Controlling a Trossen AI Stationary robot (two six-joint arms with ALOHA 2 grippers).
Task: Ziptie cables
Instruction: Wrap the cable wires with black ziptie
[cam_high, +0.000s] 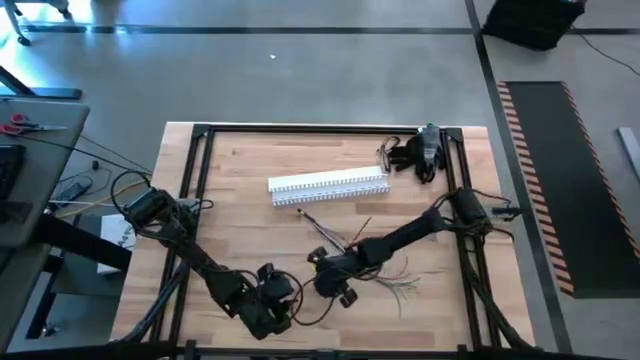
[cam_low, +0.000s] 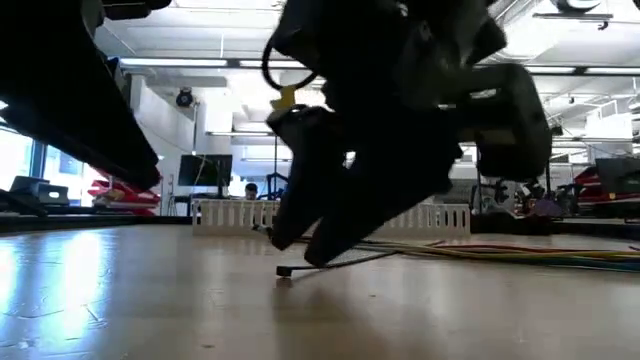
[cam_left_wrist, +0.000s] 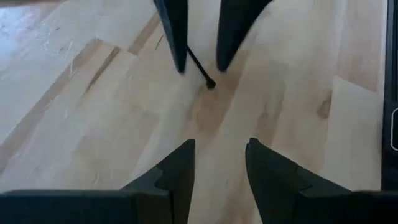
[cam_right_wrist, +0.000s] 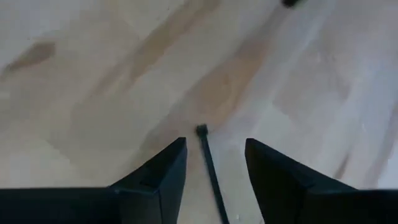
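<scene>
Near the front edge of the desk (cam_high: 240, 190), both arms meet over a single black zip tie (cam_right_wrist: 210, 167) lying flat on the wood.

Right claw (cam_right_wrist: 214, 163): fingers set narrowly apart, straddling the tie. Nothing gripped; the tie runs up the gap between the two fingertips with its square head just beyond them. In the low view the tips are down at the desk surface and the tie's head shows on the wood just ahead of them.

Left claw (cam_left_wrist: 219, 163): also narrowly apart and empty. It faces the right claw tip to tip; its wrist view shows the right arm's two fingers ahead with the tie's head poking out between them, pointing toward the left claw.

Key relation: the tie's long axis lies along the right claw's gap, not across it. Judgement: closing the fingers would pinch the strap from its sides, a thin target. The right claw is on it; the left is near, a short gap from the head.

Cables (cam_high: 385, 272): thin greenish-grey and dark wires, loosely spread on the desk beside and partly under the right forearm, toward the right side. Not bundled, no tie around them. They lie behind the right claw, apart from the tie.

White slotted channel (cam_high: 328, 185) sits further back, mid-desk, untouched. Dark tool and cords (cam_high: 420, 152) at the back right corner.

Judged stage: early, picking up the tie; bundling not yet begun.
</scene>
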